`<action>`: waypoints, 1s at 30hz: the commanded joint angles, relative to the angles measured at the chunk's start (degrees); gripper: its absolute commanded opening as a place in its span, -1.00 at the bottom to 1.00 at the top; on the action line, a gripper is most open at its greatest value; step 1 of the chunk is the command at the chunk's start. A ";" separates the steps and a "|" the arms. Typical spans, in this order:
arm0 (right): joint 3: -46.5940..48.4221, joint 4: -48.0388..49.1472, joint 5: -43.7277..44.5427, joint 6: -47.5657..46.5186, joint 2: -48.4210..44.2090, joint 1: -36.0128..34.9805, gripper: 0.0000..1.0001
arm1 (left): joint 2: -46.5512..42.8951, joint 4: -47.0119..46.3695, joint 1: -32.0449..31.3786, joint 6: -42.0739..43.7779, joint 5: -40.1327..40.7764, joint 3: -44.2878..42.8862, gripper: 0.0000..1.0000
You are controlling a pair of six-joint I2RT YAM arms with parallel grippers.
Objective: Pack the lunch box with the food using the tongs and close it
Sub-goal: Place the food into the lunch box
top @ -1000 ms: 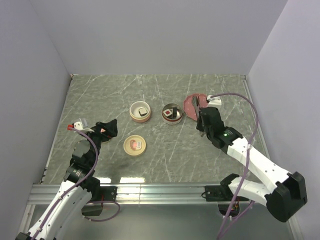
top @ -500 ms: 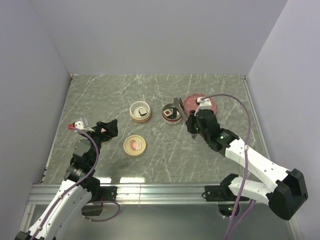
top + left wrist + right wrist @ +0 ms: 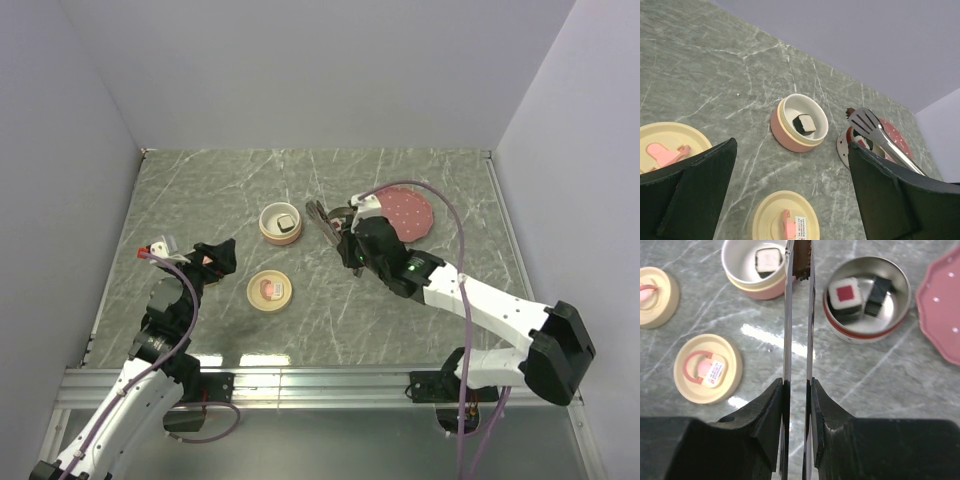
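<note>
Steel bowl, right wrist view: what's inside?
A red-centre piece and a dark piece side by side. The dark one's centre doesn't show; the bowl floor beneath both is covered.

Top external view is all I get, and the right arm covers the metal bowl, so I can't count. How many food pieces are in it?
Observer: Two, by the right wrist view: a red-centred piece and a dark piece side by side in the metal bowl.
Operator: Are the tongs carrying anything?
Observer: The right gripper is shut on the tongs, and a dark brown bit sits between their tips.
</note>
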State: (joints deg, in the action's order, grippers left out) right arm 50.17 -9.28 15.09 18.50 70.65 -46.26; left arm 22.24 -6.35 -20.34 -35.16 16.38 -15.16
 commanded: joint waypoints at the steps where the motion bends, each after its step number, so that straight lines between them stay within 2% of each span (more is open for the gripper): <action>1: 4.40 4.44 0.55 -0.92 2.11 -1.29 -0.98 | 0.00 -2.09 -0.14 0.00 0.23 0.04 0.99; 14: 10.20 8.05 -3.40 -2.06 11.78 -2.96 -0.98 | 0.53 -2.00 -0.14 0.00 0.41 -0.05 0.99; 25: 13.28 8.49 -5.51 -3.03 15.83 -3.31 -0.98 | 0.61 -1.74 -0.05 0.00 0.41 -0.14 0.99; 30: 14.16 7.79 -5.43 -3.30 17.32 -3.49 -0.88 | 0.96 -2.00 -0.14 0.00 0.23 -0.22 0.99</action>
State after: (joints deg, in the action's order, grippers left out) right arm 61.23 -4.56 9.65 16.34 87.94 -49.12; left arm 22.76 -6.35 -20.34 -35.18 16.38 -15.16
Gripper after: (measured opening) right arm 0.314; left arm 0.995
